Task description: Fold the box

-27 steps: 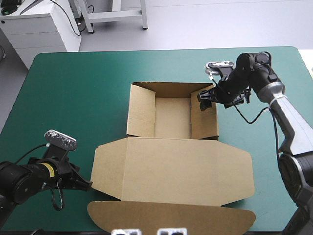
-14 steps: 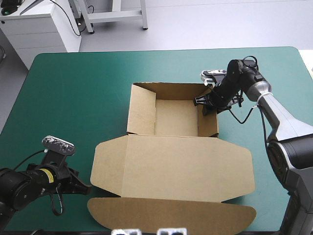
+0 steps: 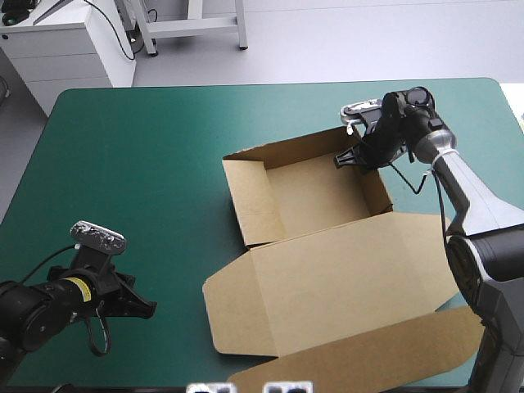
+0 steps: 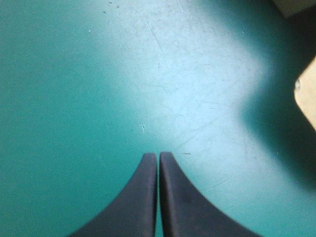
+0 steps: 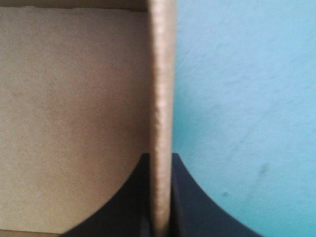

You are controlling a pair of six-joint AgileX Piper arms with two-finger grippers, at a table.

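With its four walls raised and its lid lying flat, the brown box of cut board (image 3: 315, 196) sits as an open tray right of the table's middle, skewed against the table's edges so that its far right corner points toward the far right of the table. The broad lid panel (image 3: 344, 274) runs from the tray's near wall toward the robot, and its long curved tuck flap (image 3: 368, 364) reaches the table's near edge. The right gripper (image 3: 354, 157) has its black fingers clamped on the tray's right-hand wall (image 3: 378, 192) close to the far corner. In its own wrist view the board's top edge runs straight up between the two fingers, with the tray's inside on one side and bare cover on the other. That hold looks chosen to give the arm a handle on the whole sheet, to swing or steady it. The left gripper (image 3: 143, 309) hangs over the teal-green cover (image 3: 147, 164) near the table's near left corner, well apart from the box. Its fingers are pressed together in a pointed arch with nothing between them. It appears parked there to stay out of the lid's way. The lid and its flaps are not yet folded.
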